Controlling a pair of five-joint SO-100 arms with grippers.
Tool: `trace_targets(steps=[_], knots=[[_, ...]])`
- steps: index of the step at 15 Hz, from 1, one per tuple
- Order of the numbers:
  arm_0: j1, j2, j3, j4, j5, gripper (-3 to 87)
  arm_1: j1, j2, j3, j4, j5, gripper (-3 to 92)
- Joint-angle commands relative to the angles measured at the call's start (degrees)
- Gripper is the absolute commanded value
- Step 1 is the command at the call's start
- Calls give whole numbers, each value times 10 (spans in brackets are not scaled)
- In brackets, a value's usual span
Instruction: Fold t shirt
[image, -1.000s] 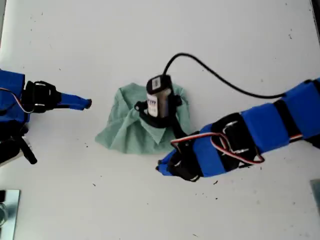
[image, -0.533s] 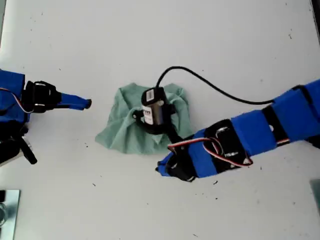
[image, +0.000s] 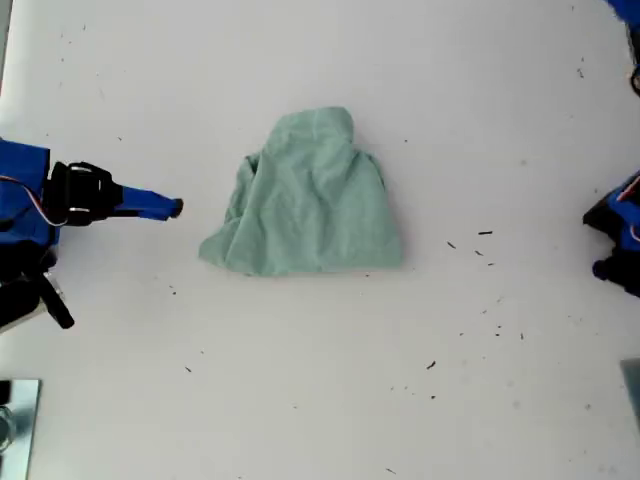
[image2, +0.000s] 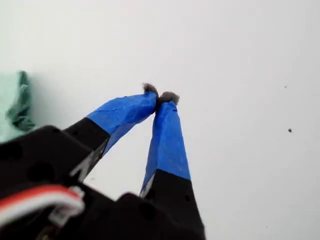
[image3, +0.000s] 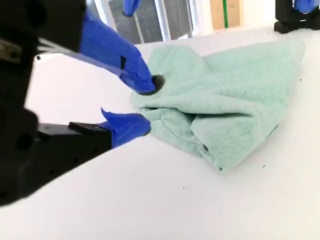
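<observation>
Two grippers: both are clear of the cloth, and neither holds anything.
Task's thing: the t shirt (image: 310, 205) lies near the middle of the white table (image: 320, 400), bunched into a rough mound, broad along one edge and narrowing to a rounded end toward the exterior view's top.
Our second gripper (image3: 146, 104): its jaws stand apart with a clear gap. It is low over the table and just short of the shirt's nearest wrinkled edge. In the exterior view it points at the shirt from the left (image: 172, 207).
Our first gripper (image2: 161, 97): its blue tips are pressed together on nothing, over bare table. Only a sliver of the shirt (image2: 12, 105) shows in its wrist view.
First arm (image: 622, 238): it is at the exterior view's right edge, well apart from the shirt and mostly out of frame.
Step in hand: our first arm has swung away from the shirt and is still moving fast. The shirt is gathered but lumpy, not a flat, neat packet, so the task looks partly done at best.
Next move calls for: easing our second gripper forward and closing it on the near edge (image3: 165, 117), pinching only the top layer. Our first gripper would need to open and come across to pin or lift the far side.
Risk: a one-sided tug on soft cloth may drag the whole mound instead of folding it.
</observation>
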Motion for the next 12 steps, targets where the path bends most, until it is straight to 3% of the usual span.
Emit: trace_targets(steps=[1, 4, 8, 10, 12], knots=[[21, 4, 4, -14, 4, 89, -18, 238, 112, 47, 14, 23], [50, 4, 2, -8, -58, 93, -161, 563, 461, 50, 144, 25], [77, 4, 1, -8, -54, 95, -373, 907, 870, 24, 367, 22], [89, 4, 1, -8, -54, 95, -423, 1111, 1032, 69, 450, 22], [93, 4, 1, -8, -54, 95, -435, 1107, 1121, 102, 541, 25]])
